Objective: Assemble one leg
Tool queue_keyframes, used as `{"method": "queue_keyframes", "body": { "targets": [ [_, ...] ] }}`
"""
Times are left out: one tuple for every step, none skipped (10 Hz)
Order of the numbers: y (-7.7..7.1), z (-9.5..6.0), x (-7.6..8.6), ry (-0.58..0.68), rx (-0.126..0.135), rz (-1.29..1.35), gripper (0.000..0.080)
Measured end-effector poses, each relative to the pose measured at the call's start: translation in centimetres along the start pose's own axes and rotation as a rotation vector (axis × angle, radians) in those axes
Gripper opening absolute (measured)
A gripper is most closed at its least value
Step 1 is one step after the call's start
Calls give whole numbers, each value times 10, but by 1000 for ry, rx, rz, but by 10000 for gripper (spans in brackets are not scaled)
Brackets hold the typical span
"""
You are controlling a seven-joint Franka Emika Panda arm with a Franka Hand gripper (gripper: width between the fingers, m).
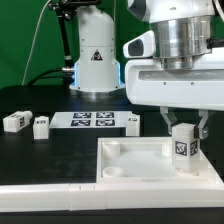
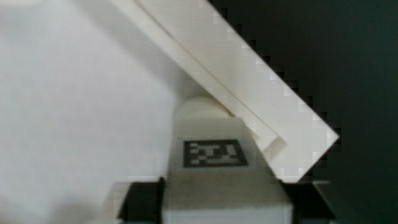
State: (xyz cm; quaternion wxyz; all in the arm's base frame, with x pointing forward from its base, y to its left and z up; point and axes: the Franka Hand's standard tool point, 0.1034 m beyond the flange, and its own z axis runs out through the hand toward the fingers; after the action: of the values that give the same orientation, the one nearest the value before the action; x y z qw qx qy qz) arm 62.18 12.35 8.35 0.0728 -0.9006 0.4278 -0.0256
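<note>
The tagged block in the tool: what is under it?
Under the leg, gripped by the tool, lies the white tabletop, inside its raised rim near a corner. The leg covers the spot beneath, so contact or a socket there cannot be seen.

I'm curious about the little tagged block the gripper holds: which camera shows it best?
The wrist view: the leg looks large, tag facing the camera, by the tabletop rim. The exterior view shows it small in the gripper, over the tabletop.
</note>
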Motion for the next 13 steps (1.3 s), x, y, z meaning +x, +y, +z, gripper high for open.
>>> {"method": "queue_keyframes", "body": {
  "targets": [
    [0, 0, 0, 0, 0, -87, 297],
    [0, 1, -1, -2, 0, -86, 491],
    [0, 2, -2, -5, -6, -173, 491],
    [-1, 2, -3, -9, -15, -329, 613],
    [-2, 1, -2, -10, -16, -444, 638],
    [-3, 1, -3, -13, -27, -561, 638],
    [-6, 2, -4, -7, -49, -722, 648],
    [-7, 4, -5, -6, -68, -836, 648],
    [-6, 6, -2, -14, -73, -925, 649],
    [-4, 6, 0, -17, -74, -1044, 649],
    [-4, 6, 1, -15, -71, -1112, 649],
    [-4, 6, 2, -12, -70, -1163, 649],
    [-4, 6, 2, -15, -71, -1252, 649]
  ]
}}
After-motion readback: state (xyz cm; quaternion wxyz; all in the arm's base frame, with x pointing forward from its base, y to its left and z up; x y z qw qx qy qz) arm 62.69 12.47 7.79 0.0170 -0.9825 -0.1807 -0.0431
